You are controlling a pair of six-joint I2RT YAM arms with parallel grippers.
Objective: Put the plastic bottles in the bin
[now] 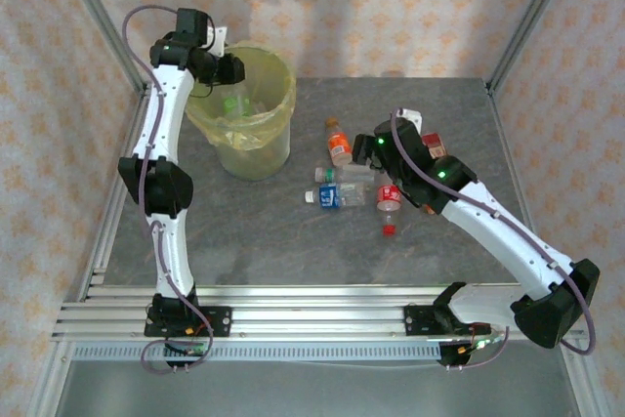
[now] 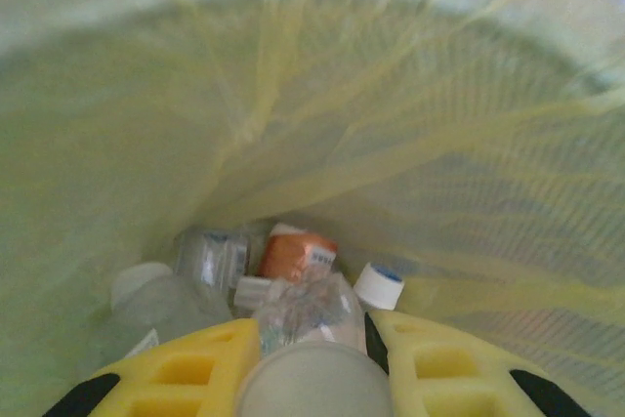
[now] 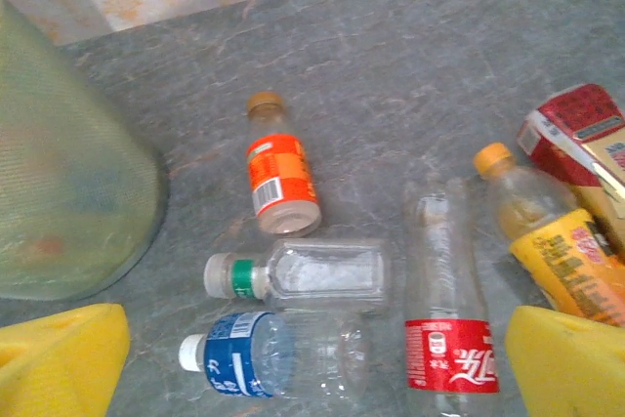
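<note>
Overhead, the grey table (image 1: pixel 293 241) carries everything: bin far left, loose bottles mid-right. The bin (image 1: pixel 256 148), bag-lined, stands well apart from the litter, so each bottle has to be carried across.

The left gripper (image 2: pixel 314 327) hangs over the bin's mouth, pointing down inside: the drop position, I judge. Its yellow fingers (image 2: pixel 195 368) stand apart with a pale rounded body (image 2: pixel 312 383) filling the gap. Probably a bottle end-on, but it is blurred, and I cannot tell whether it is pinched or let go. The right gripper (image 3: pixel 314 334) hovers over the bottle cluster, spread wide, nothing between the pads. Likely lining up a pick.

On the table, all lying flat:
- crushed red-labelled bottle (image 3: pixel 451 319)
- yellow-labelled bottle (image 3: pixel 552 246), just beside it
- clear green-collared bottle (image 3: pixel 312 275)
- blue-labelled bottle (image 3: pixel 269 354), near that one
- orange-labelled bottle (image 3: pixel 283 181), nearest the bin

A red carton (image 3: pixel 584 129) lies at the far right; no bottle, by the look.

View differences:
- The left wrist view looks down to the bin's bottom, where binned bottles (image 2: pixel 298 256) are heaped, a white cap (image 2: pixel 379 285) among them. Overhead gives just green and pale smudges through the bag.
- The right wrist view makes the label colours plain.
- Overhead gives the lie of both arms, plus a red cap (image 1: pixel 389 229) at the red-labelled bottle's near end.
</note>
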